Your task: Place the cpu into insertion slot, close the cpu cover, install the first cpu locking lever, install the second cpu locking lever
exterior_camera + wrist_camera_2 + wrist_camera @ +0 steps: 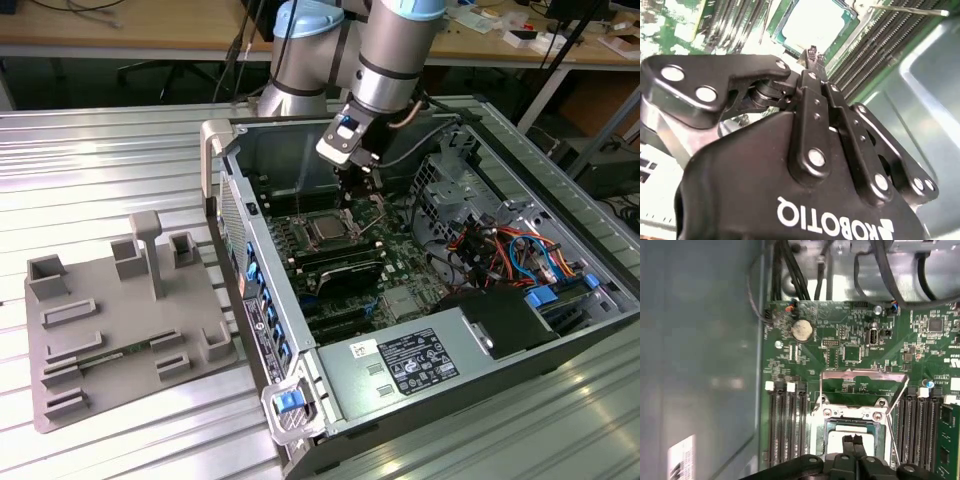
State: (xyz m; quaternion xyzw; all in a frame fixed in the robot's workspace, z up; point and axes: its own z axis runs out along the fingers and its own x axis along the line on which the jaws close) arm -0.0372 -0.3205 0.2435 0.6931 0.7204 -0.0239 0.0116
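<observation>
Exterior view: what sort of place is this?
Probably a robotics lab or workshop: a robot arm reaches into an open computer case lying on a ribbed metal table, with cluttered workbenches behind.

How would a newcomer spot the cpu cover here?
In the open grey computer case, find the green motherboard and its square silver-framed insertion slot between long black memory slots. The cpu cover, a thin silver frame, is swung open beside it; only it has a square window showing green board.
</observation>
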